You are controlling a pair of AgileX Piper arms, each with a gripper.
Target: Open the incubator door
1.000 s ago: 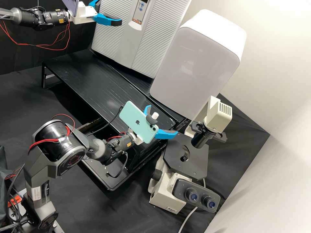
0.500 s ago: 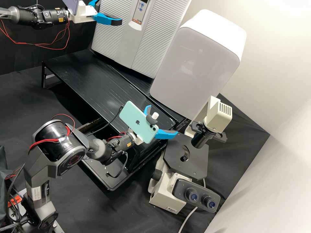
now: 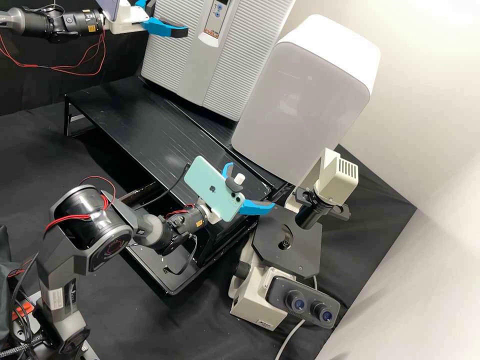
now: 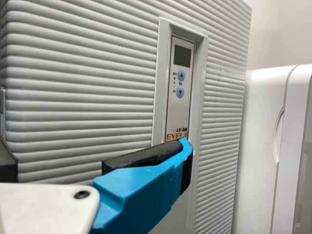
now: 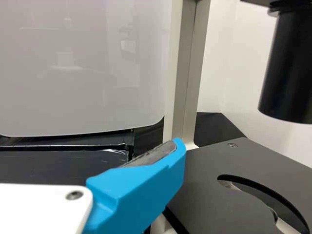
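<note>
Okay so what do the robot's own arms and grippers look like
Dark grey jointed arms with red cables. The left gripper and right gripper are white with bright blue fingers and dark pads. A mint-green phone is mounted on the right arm.

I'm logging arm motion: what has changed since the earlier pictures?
In the high view, the left gripper has shifted slightly left and up. Nothing was grasped or released. The right gripper, the ribbed incubator and the microscope stayed put.
</note>
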